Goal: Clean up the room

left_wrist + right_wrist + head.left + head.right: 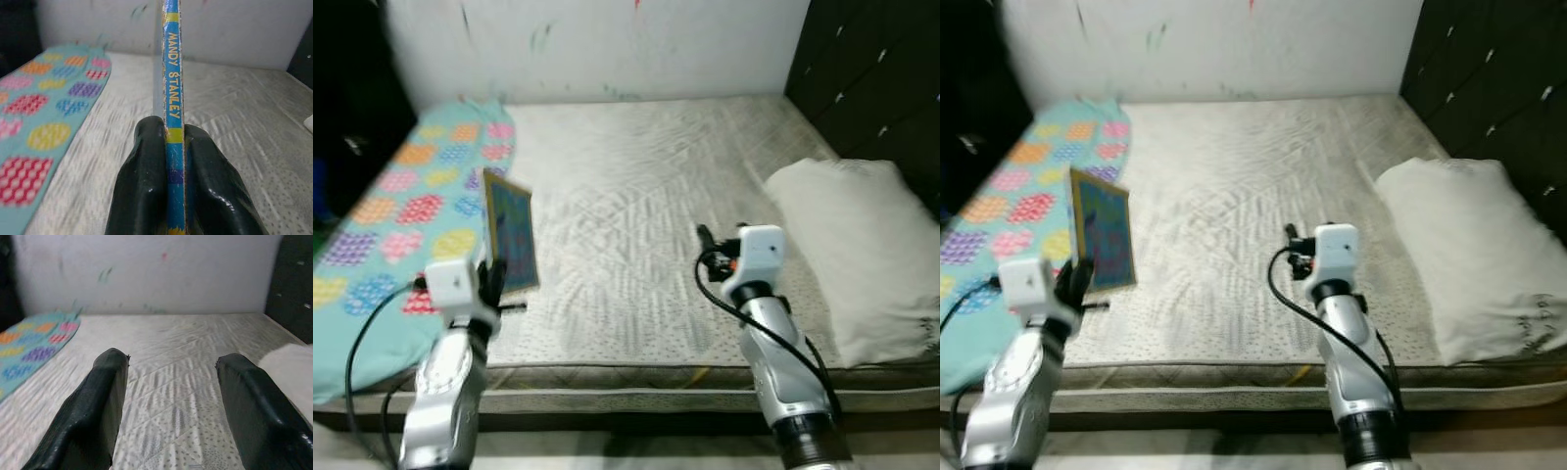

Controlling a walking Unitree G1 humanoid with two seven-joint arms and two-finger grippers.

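My left gripper (493,281) is shut on the lower part of the spine of a thin blue picture book (510,231), holding it upright above the bed's left front. In the left wrist view the book's spine (172,83) runs straight up between the two black fingers (142,186). My right gripper (705,239) hovers open over the mattress (636,176) near its front middle, with nothing between its fingers (93,416).
A turquoise blanket (401,206) with coloured hearts covers the bed's left side. A white pillow (862,245) lies at the right. A white wall (607,44) stands behind the bed, dark panels (881,69) at the right.
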